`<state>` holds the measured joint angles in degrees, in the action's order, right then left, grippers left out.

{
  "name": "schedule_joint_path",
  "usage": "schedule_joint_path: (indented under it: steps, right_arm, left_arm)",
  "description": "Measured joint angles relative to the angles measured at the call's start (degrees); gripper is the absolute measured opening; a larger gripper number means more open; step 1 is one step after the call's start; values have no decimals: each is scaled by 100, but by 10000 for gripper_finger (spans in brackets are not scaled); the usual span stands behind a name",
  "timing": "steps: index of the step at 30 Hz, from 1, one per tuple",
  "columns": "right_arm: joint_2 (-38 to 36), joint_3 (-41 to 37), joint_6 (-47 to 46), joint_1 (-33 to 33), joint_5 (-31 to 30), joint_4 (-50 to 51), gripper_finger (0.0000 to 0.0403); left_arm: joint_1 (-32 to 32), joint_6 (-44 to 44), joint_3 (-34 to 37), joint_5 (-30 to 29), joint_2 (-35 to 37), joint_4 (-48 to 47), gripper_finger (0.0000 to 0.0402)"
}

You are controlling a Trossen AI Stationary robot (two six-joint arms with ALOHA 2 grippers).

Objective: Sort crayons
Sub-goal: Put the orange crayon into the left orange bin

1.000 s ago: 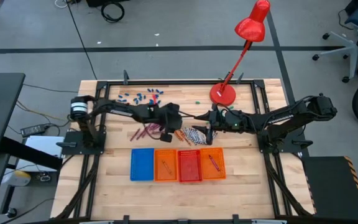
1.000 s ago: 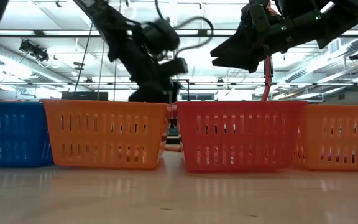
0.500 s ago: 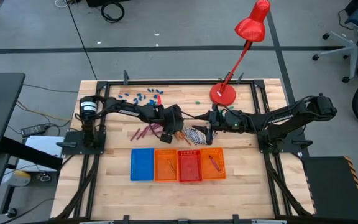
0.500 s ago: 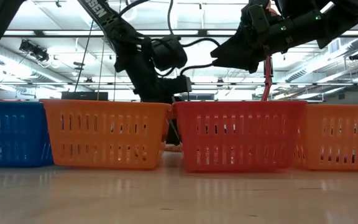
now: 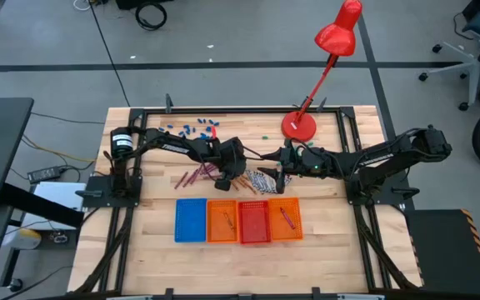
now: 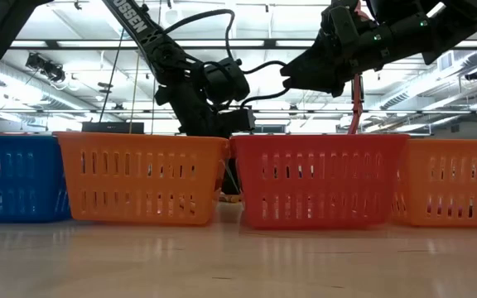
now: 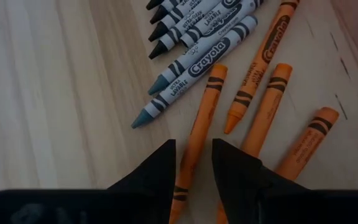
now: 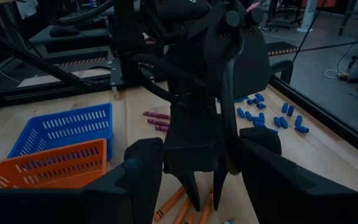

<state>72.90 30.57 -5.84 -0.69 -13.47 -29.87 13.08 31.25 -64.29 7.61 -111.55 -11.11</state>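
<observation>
1. You get even, bright overhead light on the table [image 5: 323, 217] in the high view, with only faint shadows.
2. In the low view, ceiling lights [image 6: 81, 45] glare and turn both arms into silhouettes.
3. Your left wrist view is sharp on the crayons [image 7: 204, 59]; its own fingers blur.

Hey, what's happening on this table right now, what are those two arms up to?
It's a crayon-sorting job. The left gripper is down over the loose orange crayons, open fingers straddling one orange crayon without closing on it. The right gripper hangs open above the table, facing the left one. Four small trays sit in a row nearby; grey crayons lie beside the orange ones.
</observation>
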Motion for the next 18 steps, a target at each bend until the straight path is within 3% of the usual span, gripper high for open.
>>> schedule_joint_path:
  steps: [4,11,18]
  right_arm:
    - [0,0,0,0,2,0,213]
    - [0,0,0,0,2,-5,213]
    - [0,0,1,-2,2,1,213]
  left_arm:
    - [10,-16,0,26,-2,-43,101]
    - [59,-35,7,84,-4,-94,22]
    - [47,101,4,20,52,-121,24]
